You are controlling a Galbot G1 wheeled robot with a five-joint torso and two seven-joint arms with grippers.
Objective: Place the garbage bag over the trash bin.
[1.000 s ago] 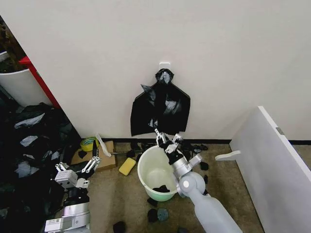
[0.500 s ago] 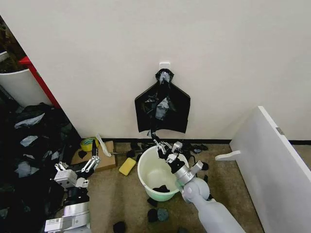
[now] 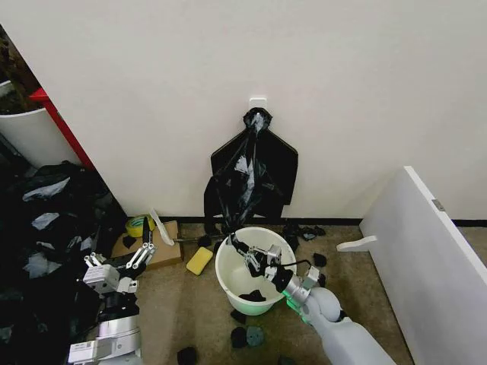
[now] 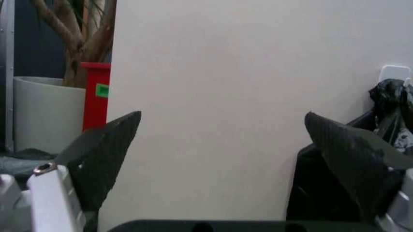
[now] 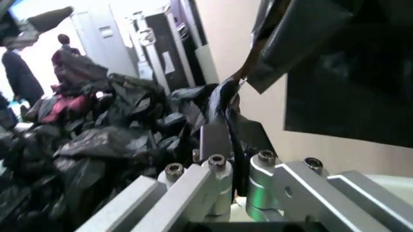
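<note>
right gripper [image 3: 245, 257], fingers pinched on the garbage bag [image 3: 237, 190] stretched from the wall hook at twelve o'clock above the trash bin [image 3: 228, 274]; thin film may tear; left gripper [image 3: 120, 262] parked, fingers wide.

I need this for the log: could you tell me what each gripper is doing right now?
Left gripper: open, holding nothing, parked high above the floor.
Right gripper: shut on the garbage bag, pulling it down over the trash bin.

White wall [image 3: 365, 91], brown carpet [image 3: 190, 312].
</note>
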